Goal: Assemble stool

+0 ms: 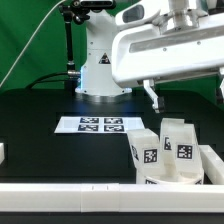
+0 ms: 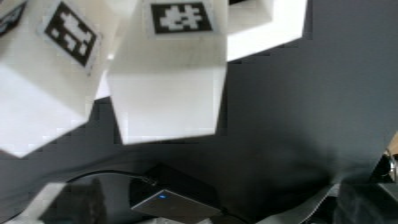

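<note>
Partly hidden: seat (image 1: 168,176) behind legs (image 1: 144,153); tool (image 1: 153,99) blurred.

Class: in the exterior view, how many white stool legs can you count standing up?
3: one leg on the group's left, two more right beside it, all standing on the white seat. Others may be hidden.

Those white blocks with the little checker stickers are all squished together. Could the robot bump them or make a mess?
Maybe. The block legs stand upright and packed close, so fingers reaching for one might knock over its neighbor. They also stand close to the white border rail at the table edge, so a pushed leg could jam against it. The gripper hangs just above them; it's open, so coming down carelessly could hit a top.
</note>
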